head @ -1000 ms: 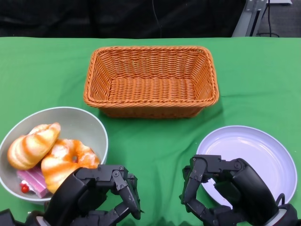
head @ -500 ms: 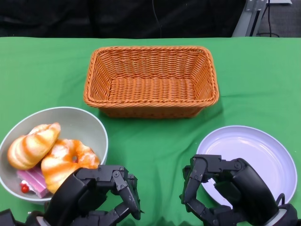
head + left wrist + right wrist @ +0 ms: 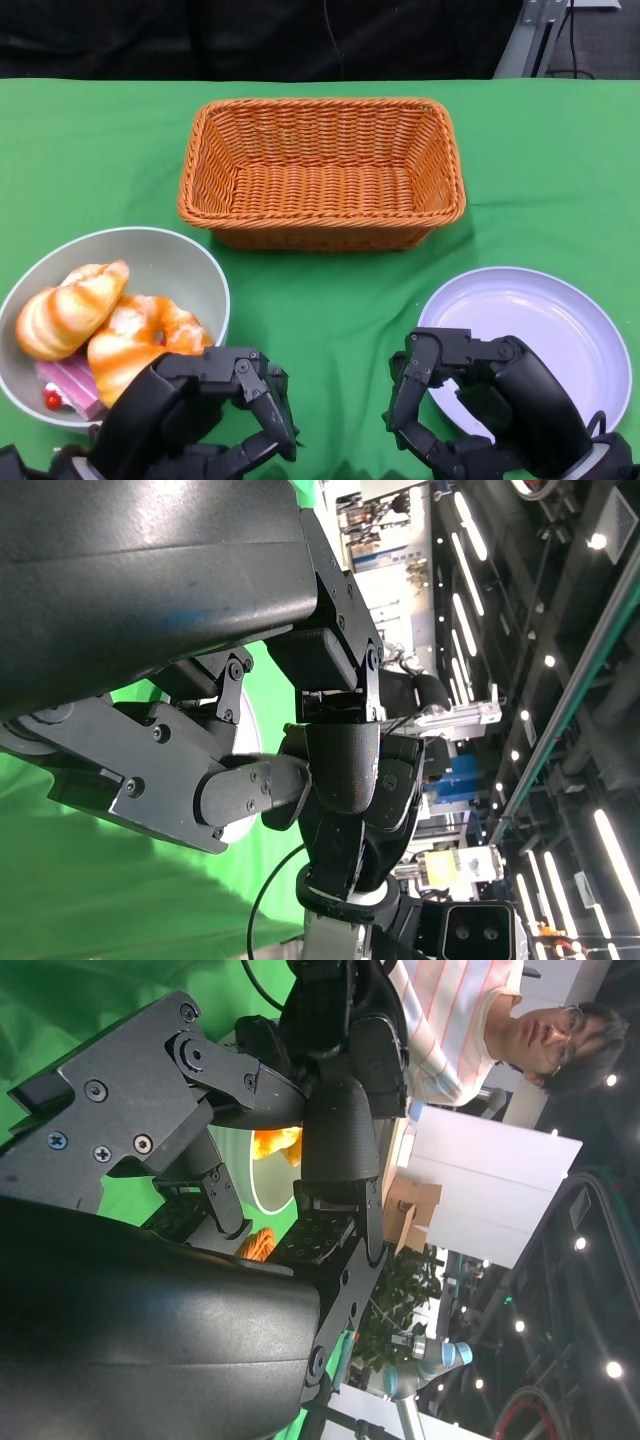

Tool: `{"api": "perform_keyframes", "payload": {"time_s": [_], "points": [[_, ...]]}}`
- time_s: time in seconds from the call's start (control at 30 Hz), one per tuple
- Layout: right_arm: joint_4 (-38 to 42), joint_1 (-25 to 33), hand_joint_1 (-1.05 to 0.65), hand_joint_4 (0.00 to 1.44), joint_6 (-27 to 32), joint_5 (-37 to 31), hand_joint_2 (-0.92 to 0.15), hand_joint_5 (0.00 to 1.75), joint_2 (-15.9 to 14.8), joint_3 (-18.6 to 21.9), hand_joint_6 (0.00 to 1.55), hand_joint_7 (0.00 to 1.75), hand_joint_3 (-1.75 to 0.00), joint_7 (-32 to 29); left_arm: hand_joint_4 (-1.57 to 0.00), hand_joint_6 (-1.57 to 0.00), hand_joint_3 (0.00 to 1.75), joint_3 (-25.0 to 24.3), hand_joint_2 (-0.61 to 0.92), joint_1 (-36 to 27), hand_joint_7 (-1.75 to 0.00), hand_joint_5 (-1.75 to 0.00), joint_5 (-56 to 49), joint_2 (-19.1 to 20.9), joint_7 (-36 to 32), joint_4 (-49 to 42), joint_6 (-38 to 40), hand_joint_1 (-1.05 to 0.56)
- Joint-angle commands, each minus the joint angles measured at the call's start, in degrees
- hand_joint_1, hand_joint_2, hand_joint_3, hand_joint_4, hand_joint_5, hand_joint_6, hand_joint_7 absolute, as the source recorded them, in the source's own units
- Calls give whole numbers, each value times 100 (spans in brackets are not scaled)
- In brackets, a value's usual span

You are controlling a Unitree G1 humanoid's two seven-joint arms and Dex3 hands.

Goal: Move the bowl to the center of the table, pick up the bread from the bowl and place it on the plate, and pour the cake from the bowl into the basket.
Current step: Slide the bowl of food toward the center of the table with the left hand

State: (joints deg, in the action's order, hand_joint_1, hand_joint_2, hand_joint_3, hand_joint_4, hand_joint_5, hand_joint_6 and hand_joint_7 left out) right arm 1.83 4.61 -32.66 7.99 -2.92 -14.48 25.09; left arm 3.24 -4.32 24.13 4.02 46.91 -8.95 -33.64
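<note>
Here, both hands, left [image 3: 200,415] and right [image 3: 480,405], hang clenched and empty; a careless push could tip the off-center bowl [image 3: 175,262], spilling bread [image 3: 68,308].

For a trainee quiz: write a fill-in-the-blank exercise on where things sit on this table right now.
1. The bread and cake lie in the grey ____.
2. The wicker basket holds ____.
3. The white plate lies on the robot's ____ side.
4. The left hand and the right hand both have fingers curled in, and they hold ____.

Missing words: bowl; nothing; right; nothing
</note>
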Motion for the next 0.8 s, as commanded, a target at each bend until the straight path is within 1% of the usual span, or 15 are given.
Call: {"api": "perform_keyframes", "payload": {"time_s": [0.03, 0.07, 0.13, 0.17, 0.2, 0.23, 0.27, 0.33, 0.43, 0.47, 0.53, 0.6, 0.67, 0.8], "points": [[39, -41, -24, 89, -24, 33, -45, 163, -7, 83, 82, 141, -107, -41, -81, -93, 20, -260, 90, 229, -75, -119, 124, 184, 42, 127, -276, -37], [51, -43, -23, 89, -46, 28, -45, 164, 1, 85, 82, 142, -107, -47, -85, -98, 20, -328, 91, 267, -51, -99, 162, 214, 46, 151, -331, -47], [85, -57, -23, 89, -69, 41, -45, 164, -5, 88, 82, 142, -107, -27, -91, -103, 20, -512, 92, 289, -26, -77, 246, 318, -39, 335, -326, -52], [94, -64, -23, 89, -63, 57, -45, 164, -12, 90, 82, 143, -107, -14, -96, -104, 19, -587, 92, 291, -12, -59, 258, 359, -86, 417, -315, -54], [96, -66, -23, 89, -52, 71, -45, 164, -15, 92, 82, 143, -107, -5, -98, -103, 19, -655, 92, 288, -7, -50, 269, 396, -135, 501, -294, -54], [88, -63, -23, 89, -35, 81, -45, 164, -17, 94, 82, 143, -107, -3, -100, -103, 18, -750, 92, 291, -4, -43, 322, 434, -183, 592, -272, -55], [83, -61, -22, 89, -26, 85, -45, 164, -17, 96, 82, 143, -107, -2, -101, -98, 16, -812, 92, 291, -2, -33, 359, 456, -212, 652, -249, -55], [77, -59, -22, 89, -19, 87, -45, 165, -17, 97, 82, 144, -108, -2, -102, -96, 15, -865, 92, 286, -1, -26, 397, 474, -238, 714, -216, -55], [96, -71, -24, 89, -29, 94, -44, 165, -25, 97, 82, 144, -108, 15, -96, -89, 15, -1179, 92, 438, -1, -16, 713, 582, -175, 656, -300, -53], [102, -71, -23, 89, -21, 123, -44, 165, -26, 95, 81, 143, -108, 34, -89, -84, 16, -1276, 92, 486, 0, -11, 812, 612, -147, 627, -314, -52], [107, -71, -23, 89, -10, 158, -44, 165, -26, 93, 81, 143, -108, 58, -86, -81, 16, -1361, 92, 527, 0, -8, 899, 628, -102, 595, -314, -51], [85, -55, -23, 88, -15, 92, -44, 165, -31, 100, 81, 143, -107, 13, -81, -77, 14, -1542, 92, 614, 0, -4, 982, 691, -207, 532, -202, -49], [64, -37, -22, 88, -2, 65, -45, 165, -30, 97, 81, 143, -107, -11, -78, -73, 11, -1769, 92, 767, 0, -2, 788, 744, -406, 288, -317, -49], [38, -16, -23, 89, 50, 98, -45, 165, -4, 77, 82, 143, -107, -24, -72, -67, 11, -2111, 92, 1147, 0, 0, 362, 776, -736, -500, -734, -45]]}}
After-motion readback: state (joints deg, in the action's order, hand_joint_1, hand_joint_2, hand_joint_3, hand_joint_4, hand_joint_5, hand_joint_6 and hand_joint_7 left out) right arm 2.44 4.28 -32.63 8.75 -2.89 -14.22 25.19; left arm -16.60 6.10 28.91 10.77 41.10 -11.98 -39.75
